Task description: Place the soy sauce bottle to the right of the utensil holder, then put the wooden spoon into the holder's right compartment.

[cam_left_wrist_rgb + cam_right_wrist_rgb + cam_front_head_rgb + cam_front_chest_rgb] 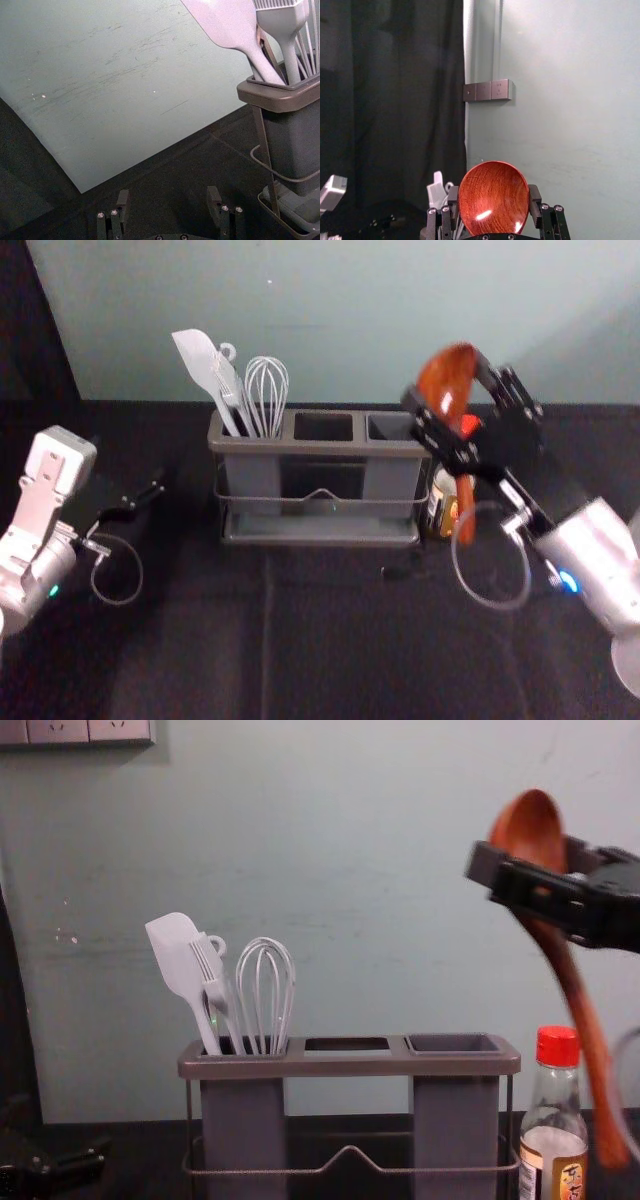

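Your right gripper (pixel 445 390) has its jaws closed on the raised wooden spoon (pixel 532 832), partly hiding the soy sauce bottle (pixel 441 502) right of the utensil holder (pixel 322 449). Your left gripper (pixel 150 494), parked left, has empty, wide-spread jaws.

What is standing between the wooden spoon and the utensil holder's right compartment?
The right gripper holds the wooden spoon high, right of the utensil holder. Its handle seems to hang below the rim, so the rim, or the soy sauce bottle beside it, might block a sideways move. Nothing visible covers the right compartment.
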Action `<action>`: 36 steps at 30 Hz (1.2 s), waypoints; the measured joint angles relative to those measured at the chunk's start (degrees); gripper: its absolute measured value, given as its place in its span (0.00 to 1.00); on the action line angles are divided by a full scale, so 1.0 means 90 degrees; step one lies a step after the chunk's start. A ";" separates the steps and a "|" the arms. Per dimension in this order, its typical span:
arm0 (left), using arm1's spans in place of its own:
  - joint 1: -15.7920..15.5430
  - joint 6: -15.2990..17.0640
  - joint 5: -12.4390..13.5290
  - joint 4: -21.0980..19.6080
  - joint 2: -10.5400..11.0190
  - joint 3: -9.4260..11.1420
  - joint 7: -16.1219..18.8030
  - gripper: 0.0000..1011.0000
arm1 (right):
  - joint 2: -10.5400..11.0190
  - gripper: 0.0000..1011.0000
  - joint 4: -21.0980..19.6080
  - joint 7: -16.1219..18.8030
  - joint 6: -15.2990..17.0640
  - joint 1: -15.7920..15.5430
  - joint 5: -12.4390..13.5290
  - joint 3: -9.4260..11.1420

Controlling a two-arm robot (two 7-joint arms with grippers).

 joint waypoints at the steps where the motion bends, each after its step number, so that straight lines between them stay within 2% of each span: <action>1: 0.0000 0.0000 0.0000 0.0000 0.0000 0.0000 0.0000 0.99 | -0.0032 0.83 0.0226 0.0065 -0.0005 0.0256 0.0050 -0.0073; 3: 0.0000 0.0000 0.0000 0.0000 0.0000 0.0000 0.0000 0.99 | -0.0085 0.83 0.0599 0.0161 -0.0090 0.0654 0.0108 -0.0183; 5: 0.0001 0.0000 0.0000 0.0000 0.0000 0.0000 0.0000 0.99 | -0.0119 0.83 0.0796 0.0227 -0.0154 0.0868 0.0149 -0.0239; 6: 0.0000 0.0000 0.0000 0.0000 0.0000 0.0000 0.0000 0.99 | -0.0164 0.83 0.1033 0.0302 -0.0251 0.1120 0.0199 -0.0304; 7: 0.0001 0.0000 0.0000 -0.0001 0.0000 0.0000 0.0000 0.99 | -0.0164 0.83 0.1033 0.0302 -0.0251 0.1120 0.0199 -0.0304; 8: 0.0000 0.0000 0.0000 0.0000 0.0000 0.0000 0.0000 0.99 | -0.0212 0.83 0.1244 0.0367 -0.0365 0.1337 0.0254 -0.0357; 10: 0.0001 0.0000 0.0000 0.0000 0.0000 0.0000 0.0000 0.99 | -0.0258 0.83 0.1419 0.0427 -0.0482 0.1523 0.0297 -0.0405; 13: 0.0000 0.0000 0.0000 0.0000 0.0000 0.0000 0.0000 0.99 | -0.0378 0.83 0.1826 0.0538 -0.0887 0.1913 0.0378 -0.0495; 20: 0.0001 0.0000 0.0000 0.0000 0.0000 0.0000 0.0000 0.99 | -0.0571 0.83 0.2464 0.0695 -0.1590 0.2383 0.0567 -0.0606; 27: 0.0000 0.0000 0.0000 0.0000 0.0000 0.0000 0.0000 0.99 | -0.0746 0.83 0.3095 0.0944 -0.2120 0.2674 0.0852 -0.0688; 36: 0.0000 0.0000 0.0000 0.0000 0.0000 0.0000 0.0000 0.99 | -0.1095 0.83 0.4374 0.1635 -0.3119 0.2884 0.1532 -0.0631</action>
